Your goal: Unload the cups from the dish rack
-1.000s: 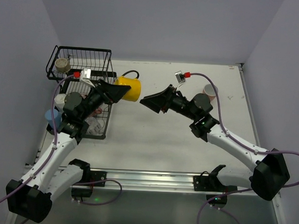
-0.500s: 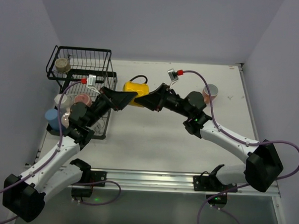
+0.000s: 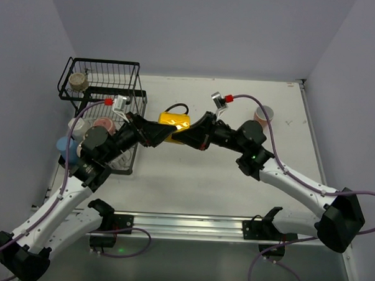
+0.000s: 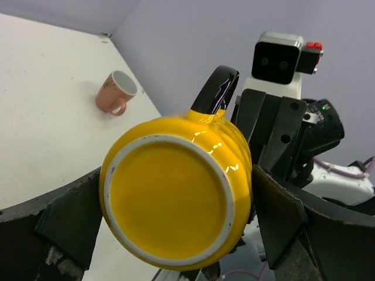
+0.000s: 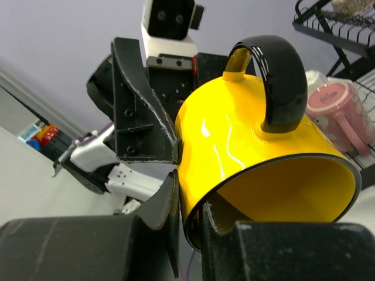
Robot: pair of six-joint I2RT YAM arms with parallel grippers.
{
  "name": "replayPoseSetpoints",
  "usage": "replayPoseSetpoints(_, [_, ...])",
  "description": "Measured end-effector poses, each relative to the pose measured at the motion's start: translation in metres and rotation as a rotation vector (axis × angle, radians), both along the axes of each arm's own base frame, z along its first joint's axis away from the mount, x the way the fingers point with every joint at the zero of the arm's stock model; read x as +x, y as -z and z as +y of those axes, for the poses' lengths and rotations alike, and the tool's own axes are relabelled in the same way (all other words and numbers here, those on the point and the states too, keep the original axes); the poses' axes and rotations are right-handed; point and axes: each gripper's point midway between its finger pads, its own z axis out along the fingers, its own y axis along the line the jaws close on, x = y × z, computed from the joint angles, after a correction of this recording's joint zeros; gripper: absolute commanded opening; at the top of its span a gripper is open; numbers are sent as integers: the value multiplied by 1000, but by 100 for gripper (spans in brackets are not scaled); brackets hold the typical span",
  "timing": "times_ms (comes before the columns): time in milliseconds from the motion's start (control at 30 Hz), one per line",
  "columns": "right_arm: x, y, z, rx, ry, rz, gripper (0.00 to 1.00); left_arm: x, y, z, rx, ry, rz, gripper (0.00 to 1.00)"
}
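A yellow mug [image 3: 176,121] with a black handle hangs in the air between the two arms, right of the black wire dish rack [image 3: 103,81]. My right gripper [image 3: 186,135] is shut on the mug's rim [image 5: 234,146], one finger inside and one outside [image 5: 190,216]. My left gripper [image 3: 158,132] is open around the mug's base [image 4: 170,199], with a gap showing at its right finger [image 4: 281,216]. A beige cup [image 3: 78,81] sits in the rack's upper tier. A pink cup [image 3: 104,123] and a light blue cup [image 3: 67,146] sit lower down.
A salmon-orange mug [image 3: 262,114] stands upright on the white table at the far right, also seen in the left wrist view [image 4: 116,92]. A pink mug [image 5: 337,108] stands in the rack's lower tray. Walls enclose the table at the back and sides.
The right gripper came in from the right and shut on the yellow mug's rim. The left gripper, which held the mug, has opened. The mug has shifted a little right and down.
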Motion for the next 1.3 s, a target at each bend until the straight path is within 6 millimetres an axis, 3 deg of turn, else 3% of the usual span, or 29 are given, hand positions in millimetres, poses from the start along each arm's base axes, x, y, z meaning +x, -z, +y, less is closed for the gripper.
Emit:
replayPoseSetpoints(200, [-4,29,-13,-98,-42,21,0,-9,26,3,166,22,-8,100])
replayPoseSetpoints(233, [3,35,-20,-116,-19,34,0,-8,29,6,203,5,-24,100])
replayPoseSetpoints(400, [89,84,-91,-244,320,180,0,-11,16,43,327,-134,-153,100])
replayPoseSetpoints(600, [116,137,-118,-452,430,288,0,-20,17,69,422,-229,-220,100])
replayPoseSetpoints(700, [149,157,-131,-624,532,325,0,-16,31,81,478,-288,-214,100])
replayPoseSetpoints(900, [225,194,-161,-947,707,333,0,-5,85,100,615,-360,-124,100])
replayPoseSetpoints(1000, [244,221,-175,-1091,733,354,0,-3,101,103,663,-362,-94,100])
replayPoseSetpoints(1133, [261,254,-185,-1236,735,368,0,0,104,107,690,-375,-94,100])
replayPoseSetpoints(1300, [266,285,-191,-1346,690,390,0,2,105,109,701,-386,-89,100])
